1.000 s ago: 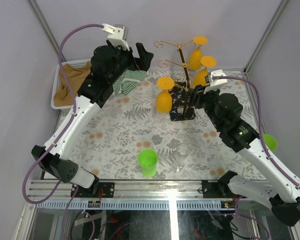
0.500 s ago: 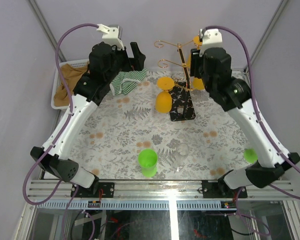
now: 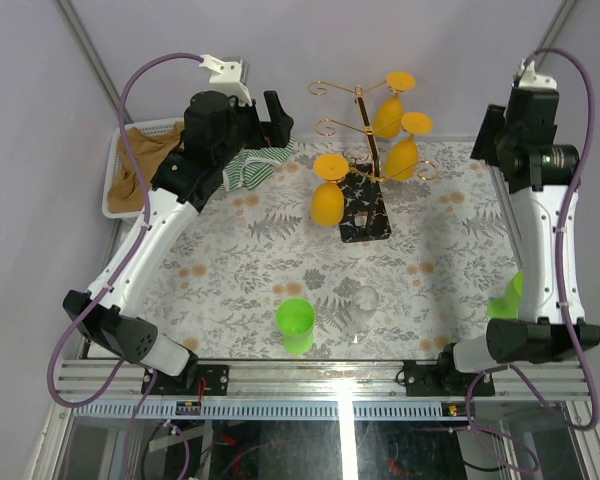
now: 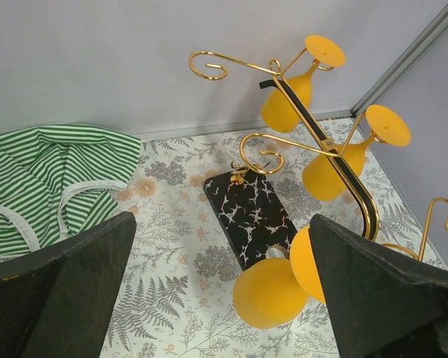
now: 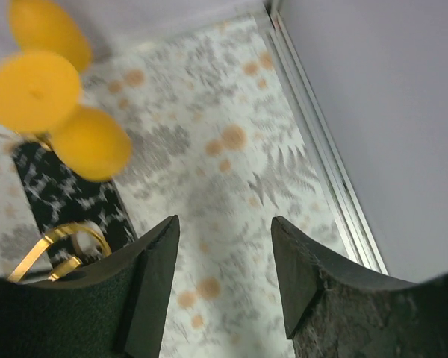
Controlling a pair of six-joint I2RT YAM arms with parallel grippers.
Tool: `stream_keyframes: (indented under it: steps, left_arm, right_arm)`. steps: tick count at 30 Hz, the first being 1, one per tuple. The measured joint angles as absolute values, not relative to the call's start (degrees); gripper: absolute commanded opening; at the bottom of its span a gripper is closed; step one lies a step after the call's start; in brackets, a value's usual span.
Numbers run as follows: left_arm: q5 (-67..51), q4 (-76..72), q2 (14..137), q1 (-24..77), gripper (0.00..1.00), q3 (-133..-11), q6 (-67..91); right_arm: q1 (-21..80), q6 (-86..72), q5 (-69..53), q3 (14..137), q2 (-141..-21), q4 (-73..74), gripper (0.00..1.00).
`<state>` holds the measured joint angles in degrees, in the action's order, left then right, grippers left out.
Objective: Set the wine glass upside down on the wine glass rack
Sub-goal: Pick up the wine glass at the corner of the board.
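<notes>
The gold wine glass rack (image 3: pixel 368 150) stands on its black patterned base (image 3: pixel 364 212) at the back middle of the table. Three orange wine glasses hang from it upside down: a low one on the left (image 3: pixel 327 198), a high one (image 3: pixel 388 115) and one on the right (image 3: pixel 405 152). My right gripper (image 3: pixel 485 138) hovers high at the far right, open and empty, well apart from the rack. Its wrist view shows bare table between the fingers (image 5: pixel 158 283) and an orange glass (image 5: pixel 89 143) at upper left. My left gripper (image 3: pixel 277 115) hangs open left of the rack (image 4: pixel 347 175).
A green striped cloth (image 3: pixel 250 165) lies under the left gripper, beside a white basket (image 3: pixel 115 185) holding a brown cloth. A green cup (image 3: pixel 296 324) and a clear glass (image 3: pixel 365 300) stand near the front. Another green cup (image 3: pixel 507 298) sits at the right edge.
My right arm has pulled away from the rack, swinging to the far right with its jaws opening wider. The right-hand orange glass stays hanging on the rack. The left arm barely moved.
</notes>
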<state>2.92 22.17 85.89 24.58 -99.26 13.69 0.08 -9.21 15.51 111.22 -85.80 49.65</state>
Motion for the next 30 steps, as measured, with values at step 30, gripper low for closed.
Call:
stream_keyframes:
  steps: [30]
  left_arm:
    - [-0.16,18.85,95.88,20.86,1.0,-104.38,14.28]
  right_arm:
    - [-4.45,-13.96,15.77,87.26,-71.11,55.02,0.61]
